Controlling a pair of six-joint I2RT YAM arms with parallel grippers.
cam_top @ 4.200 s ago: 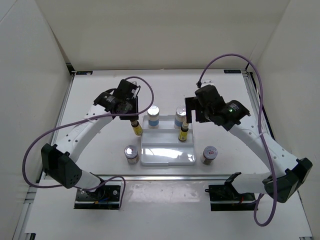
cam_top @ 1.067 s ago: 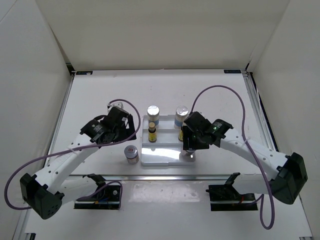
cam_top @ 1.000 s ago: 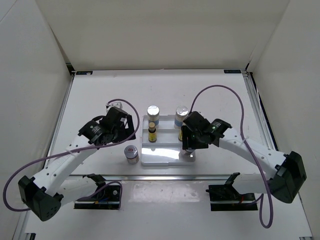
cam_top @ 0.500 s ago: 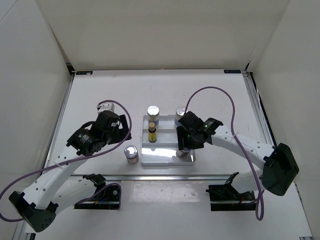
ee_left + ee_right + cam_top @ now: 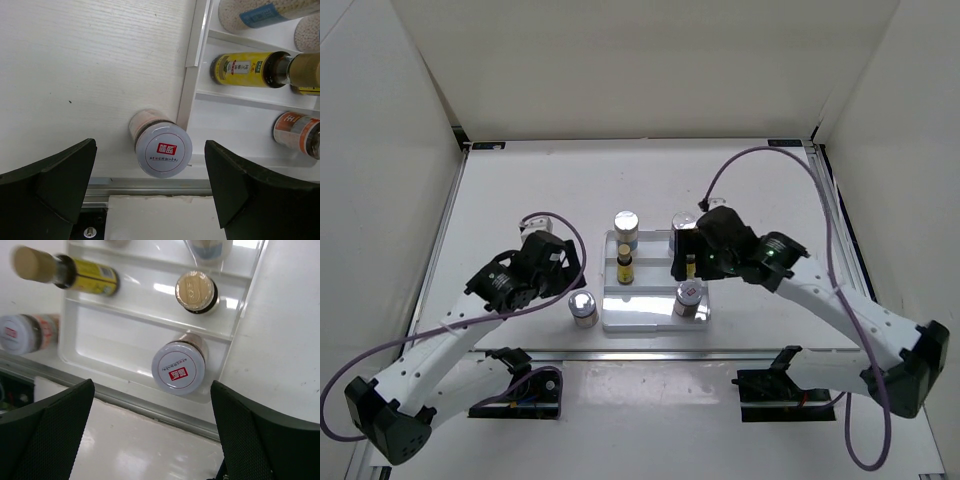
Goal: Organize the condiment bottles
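A white tiered tray [image 5: 642, 308] holds two white bottles with blue bands [image 5: 626, 229] at the back and two amber bottles [image 5: 625, 268] on the middle step. A silver-lidded jar [image 5: 687, 299] stands at the right of the front step. My right gripper [image 5: 688, 262] hangs open above it, touching nothing; in the right wrist view that jar [image 5: 178, 371] sits on the tray [image 5: 115, 340] between the fingers, well below them. Another jar [image 5: 583, 308] stands on the table against the tray's left edge. My left gripper [image 5: 560, 272] is open above this jar [image 5: 164, 156].
A metal rail [image 5: 650, 352] runs along the table's near edge, just in front of the tray and the jars. White walls close in the table on three sides. Purple cables loop off both arms.
The right gripper opened, left the jar on the tray's front step and rose back over the middle step. The left arm drew back toward the jar beside the tray.
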